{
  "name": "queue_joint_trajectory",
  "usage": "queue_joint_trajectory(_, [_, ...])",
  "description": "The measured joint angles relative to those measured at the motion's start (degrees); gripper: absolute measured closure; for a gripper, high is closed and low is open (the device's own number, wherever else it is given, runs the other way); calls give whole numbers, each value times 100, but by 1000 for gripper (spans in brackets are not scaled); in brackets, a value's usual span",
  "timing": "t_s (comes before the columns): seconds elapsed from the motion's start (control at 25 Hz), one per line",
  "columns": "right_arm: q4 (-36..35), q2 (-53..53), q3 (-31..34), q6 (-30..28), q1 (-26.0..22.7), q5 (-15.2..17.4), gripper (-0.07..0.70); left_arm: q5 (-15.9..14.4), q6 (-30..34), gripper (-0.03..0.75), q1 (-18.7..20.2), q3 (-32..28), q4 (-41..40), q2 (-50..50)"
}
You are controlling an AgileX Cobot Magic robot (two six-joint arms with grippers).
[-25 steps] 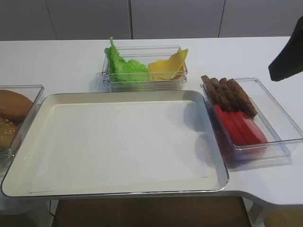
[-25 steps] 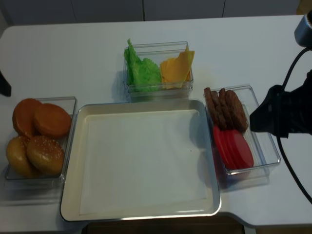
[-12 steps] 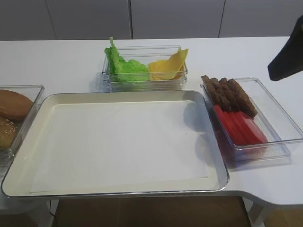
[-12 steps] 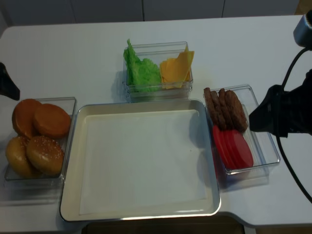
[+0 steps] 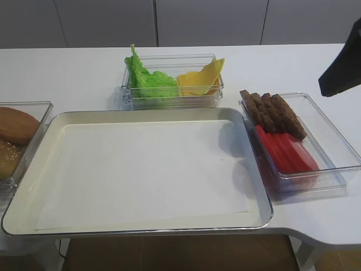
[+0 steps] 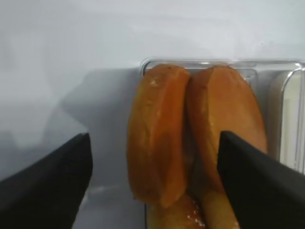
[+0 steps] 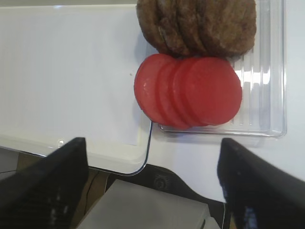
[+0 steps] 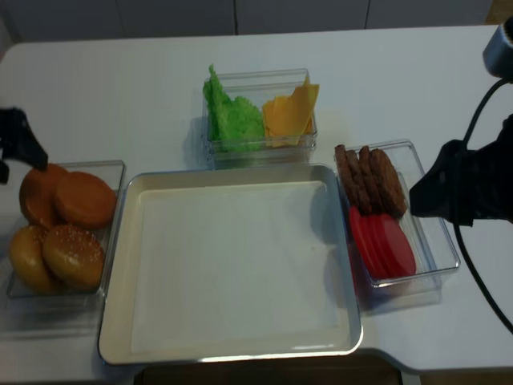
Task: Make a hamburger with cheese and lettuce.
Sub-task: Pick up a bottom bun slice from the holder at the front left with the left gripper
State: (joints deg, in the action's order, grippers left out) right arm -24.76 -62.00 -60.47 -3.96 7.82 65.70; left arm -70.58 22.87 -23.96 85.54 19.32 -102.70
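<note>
The place looked like a lab bench staged as a kitchen. A plain white table stood before grey cabinet fronts. On it a metal tray sat centre, with clear plastic bins of sorted burger ingredients left, right and far.

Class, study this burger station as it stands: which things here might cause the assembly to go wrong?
1. The bun halves stand tightly packed on edge in their container; the open left gripper may struggle to lift just one.
2. The cheese and the lettuce share one narrow box, and the cheese slices overlap, so a grab might lift several or the wrong item.
</note>
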Motion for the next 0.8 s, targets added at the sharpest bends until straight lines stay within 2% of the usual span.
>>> queue_joint_trajectory(0.44, [-10, -70, 0, 0, 0, 0, -31, 26, -49, 115, 9, 0, -106, -265])
queue_joint_trajectory(0.8, [-10, -80, 0, 0, 0, 0, -29, 26, -49, 228, 9, 0, 32, -265])
